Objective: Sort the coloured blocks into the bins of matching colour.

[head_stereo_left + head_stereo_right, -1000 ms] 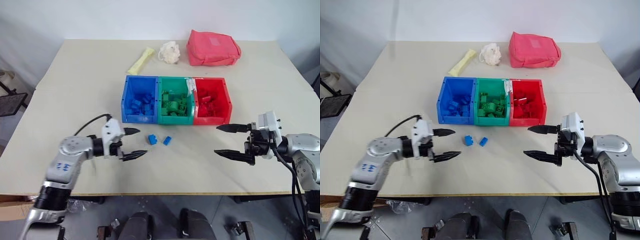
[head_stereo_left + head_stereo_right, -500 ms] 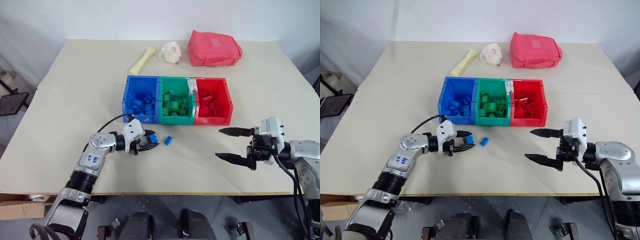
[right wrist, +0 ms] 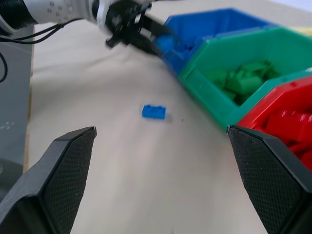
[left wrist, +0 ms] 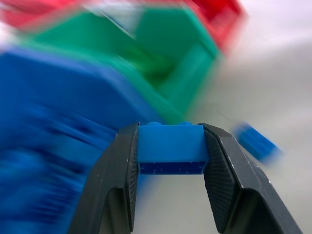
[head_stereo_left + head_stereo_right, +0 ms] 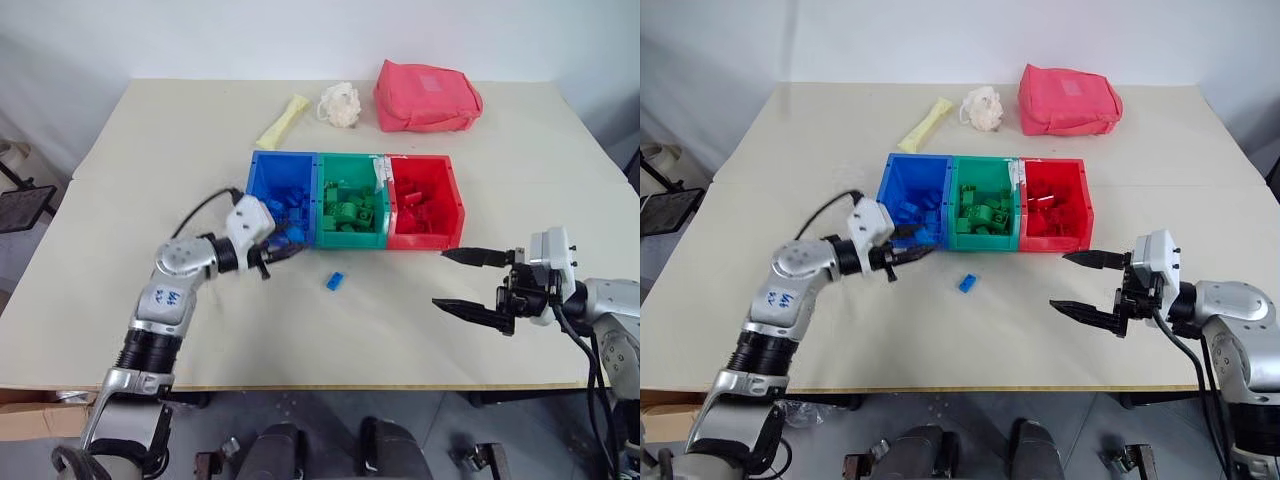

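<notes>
A small blue brick [image 4: 170, 155], rigid, light and probably slick, is pinched across its flat sides by the left gripper [image 4: 170, 161] beside the blue bin [image 5: 262, 170]; the right gripper [image 5: 472, 282] stands wide and empty.

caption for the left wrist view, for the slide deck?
Left gripper clamps a small blue studded plastic brick beside the blue plastic bin; another blue brick lies on the table.

Head stereo downward; wrist views near bins [image 5: 352, 200]
</notes>
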Robot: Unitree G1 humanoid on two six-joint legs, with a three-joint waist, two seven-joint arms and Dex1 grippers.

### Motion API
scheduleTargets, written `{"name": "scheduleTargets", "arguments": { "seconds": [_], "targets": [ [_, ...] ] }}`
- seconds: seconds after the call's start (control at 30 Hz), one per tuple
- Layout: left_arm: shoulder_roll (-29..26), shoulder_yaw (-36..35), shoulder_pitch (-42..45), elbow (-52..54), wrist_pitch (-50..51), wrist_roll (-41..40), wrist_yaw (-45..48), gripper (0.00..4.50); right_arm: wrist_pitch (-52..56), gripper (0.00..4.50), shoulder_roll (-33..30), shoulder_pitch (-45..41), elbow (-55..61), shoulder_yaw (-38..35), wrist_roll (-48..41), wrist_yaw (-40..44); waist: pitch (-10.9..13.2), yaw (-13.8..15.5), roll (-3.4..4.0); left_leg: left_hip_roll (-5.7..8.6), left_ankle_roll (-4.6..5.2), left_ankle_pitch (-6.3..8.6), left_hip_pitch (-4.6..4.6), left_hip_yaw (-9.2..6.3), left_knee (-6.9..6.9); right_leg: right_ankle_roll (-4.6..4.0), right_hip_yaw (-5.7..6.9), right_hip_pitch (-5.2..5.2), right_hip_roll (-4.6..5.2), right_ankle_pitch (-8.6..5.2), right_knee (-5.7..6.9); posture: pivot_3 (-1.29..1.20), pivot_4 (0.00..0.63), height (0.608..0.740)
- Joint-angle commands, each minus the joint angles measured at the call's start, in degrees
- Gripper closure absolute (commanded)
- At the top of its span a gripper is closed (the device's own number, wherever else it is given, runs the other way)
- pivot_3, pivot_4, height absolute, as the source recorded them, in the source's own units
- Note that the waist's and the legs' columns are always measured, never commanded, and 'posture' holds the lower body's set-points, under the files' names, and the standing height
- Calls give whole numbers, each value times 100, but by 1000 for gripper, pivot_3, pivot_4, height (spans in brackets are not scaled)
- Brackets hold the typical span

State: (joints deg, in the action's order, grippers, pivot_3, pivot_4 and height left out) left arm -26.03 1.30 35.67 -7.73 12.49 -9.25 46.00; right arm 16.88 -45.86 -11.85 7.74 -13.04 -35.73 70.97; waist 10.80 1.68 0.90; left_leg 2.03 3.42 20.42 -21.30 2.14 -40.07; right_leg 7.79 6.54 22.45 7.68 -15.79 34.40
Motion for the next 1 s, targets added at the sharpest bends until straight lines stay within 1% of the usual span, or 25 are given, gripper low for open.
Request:
{"name": "scheduleTargets", "arguments": {
  "seconds": [0.03,0.1,0.13,0.17,0.3,0.37,0.53,0.6,0.8,0.9,1.0],
  "targets": [
    [-10,-316,602,-446,-190,243,-820,3022,-34,0,37,-112,16,-101,-103,-7,0,13,-1,0,0,0,0,0,0,0,0,0,0,0,1,0,150,740],
    [32,-360,850,-907,-458,402,-1146,2288,-54,0,53,-161,-35,-65,-78,-3,0,25,-1,2,0,0,0,-2,-1,0,3,-2,-1,0,2,0,150,740],
    [61,-345,899,-1030,-515,391,-1160,2068,-59,0,58,-178,-52,-58,-71,-2,0,19,-1,2,0,0,1,0,-1,0,3,-2,-2,0,0,0,150,740],
    [80,-333,933,-1120,-558,377,-1154,1752,-62,0,62,-189,-62,-54,-66,0,0,11,-1,3,1,0,1,2,0,0,2,-1,-2,0,1,0,150,740],
    [222,-167,942,-1188,-639,185,-760,506,-85,0,69,-248,-114,-36,-43,12,2,20,-4,4,1,0,-3,-2,5,0,11,3,-1,0,1,0,150,740],
    [226,-188,943,-1146,-587,139,-693,11,-88,0,68,-253,-124,-43,-40,19,5,22,-9,5,1,0,-6,-2,3,1,11,3,0,0,-1,0,150,740],
    [79,-299,843,-987,-584,63,-531,11,-87,0,46,-261,-167,-38,-21,63,5,-6,-9,2,0,0,-5,-1,2,1,11,2,-2,0,-1,0,150,740],
    [-90,-328,662,-746,-537,-46,-283,11,-92,0,38,-297,-220,-21,0,94,5,-15,-9,2,0,0,-5,-1,2,1,11,3,-2,0,0,0,150,740],
    [-914,-474,-230,-2,-271,-404,584,11,-110,0,0,-401,-369,58,48,235,5,-37,-8,-4,-1,0,-1,-1,7,0,8,4,-4,0,-1,0,150,740],
    [-1505,-681,-820,144,-223,-660,1186,11,-101,0,-22,-456,-451,97,50,351,5,-46,-8,-5,-1,1,1,0,7,0,4,3,-4,0,-4,0,150,740],
    [-1887,-949,-1341,234,-249,-964,1631,11,-135,0,-28,-518,-571,149,95,490,5,-28,-8,-6,-2,1,1,-1,6,-1,2,3,-3,-1,-5,0,150,740]
  ]
}}
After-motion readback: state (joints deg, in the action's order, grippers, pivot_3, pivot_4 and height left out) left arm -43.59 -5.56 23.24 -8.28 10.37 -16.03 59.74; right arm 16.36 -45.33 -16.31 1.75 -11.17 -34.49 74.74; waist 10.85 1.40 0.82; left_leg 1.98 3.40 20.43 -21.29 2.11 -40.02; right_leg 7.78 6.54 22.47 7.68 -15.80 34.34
